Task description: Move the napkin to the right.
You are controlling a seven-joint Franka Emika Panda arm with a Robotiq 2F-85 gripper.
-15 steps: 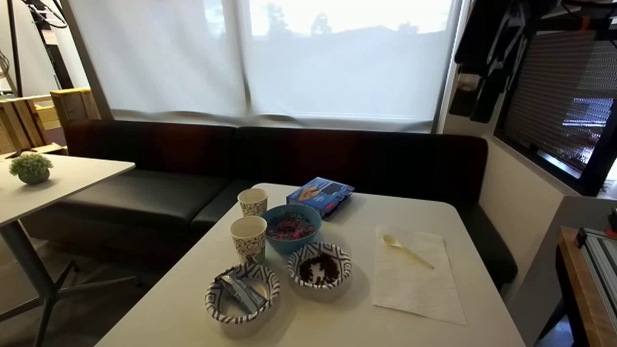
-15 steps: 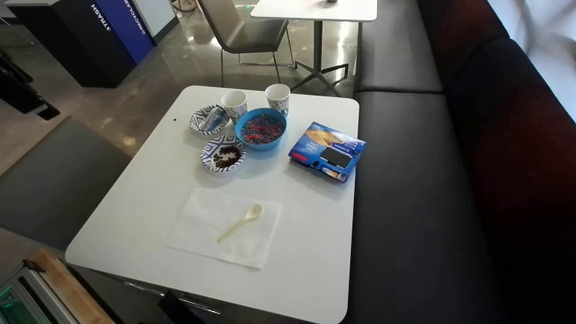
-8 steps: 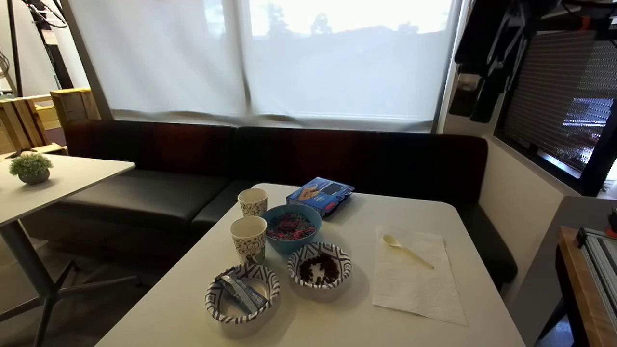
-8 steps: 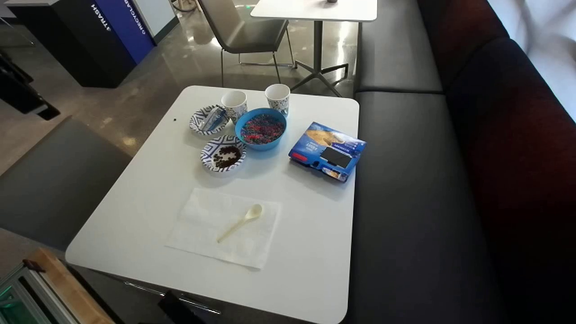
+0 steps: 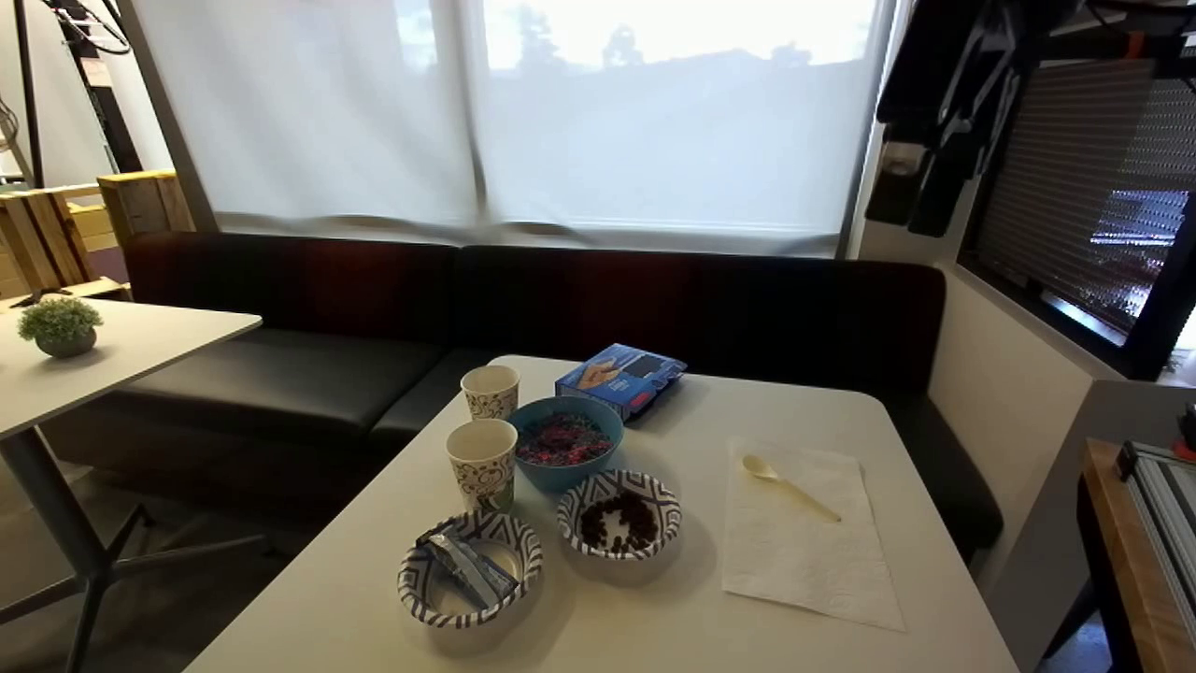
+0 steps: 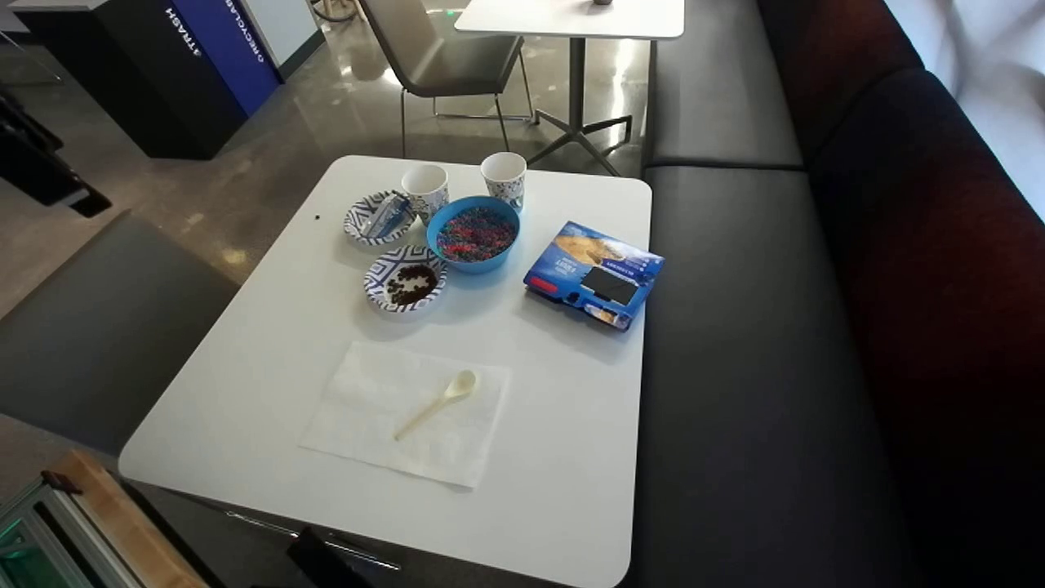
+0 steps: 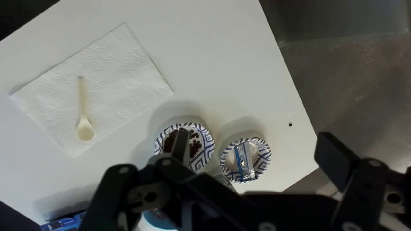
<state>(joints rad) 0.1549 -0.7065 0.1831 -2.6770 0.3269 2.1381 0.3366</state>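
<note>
The napkin is a thin white paper square lying flat on the white table; it shows in both exterior views (image 5: 799, 565) (image 6: 371, 400). In the wrist view the napkin (image 7: 122, 83) is at upper left with an embossed pattern. A pale spoon (image 7: 85, 130) lies on it, also seen in both exterior views (image 5: 761, 468) (image 6: 461, 384). My gripper (image 7: 257, 152) is open and empty, its fingers wide apart. It hangs well above the table, away from the napkin. It shows as a dark shape (image 5: 914, 201) at upper right in an exterior view, and partly at the left edge (image 6: 86, 201).
A patterned bowl with dark bits (image 6: 406, 279), a patterned bowl with a foil packet (image 6: 380, 219), a blue bowl (image 6: 473, 234), two paper cups (image 6: 425, 192) (image 6: 504, 180) and a blue box (image 6: 594, 273) stand on the table (image 6: 563, 457). A dark bench (image 6: 735, 367) runs along one side.
My gripper has shifted very slightly, a little leftward in an exterior view where it hangs at upper right. The napkin, spoon and other objects have not moved.
</note>
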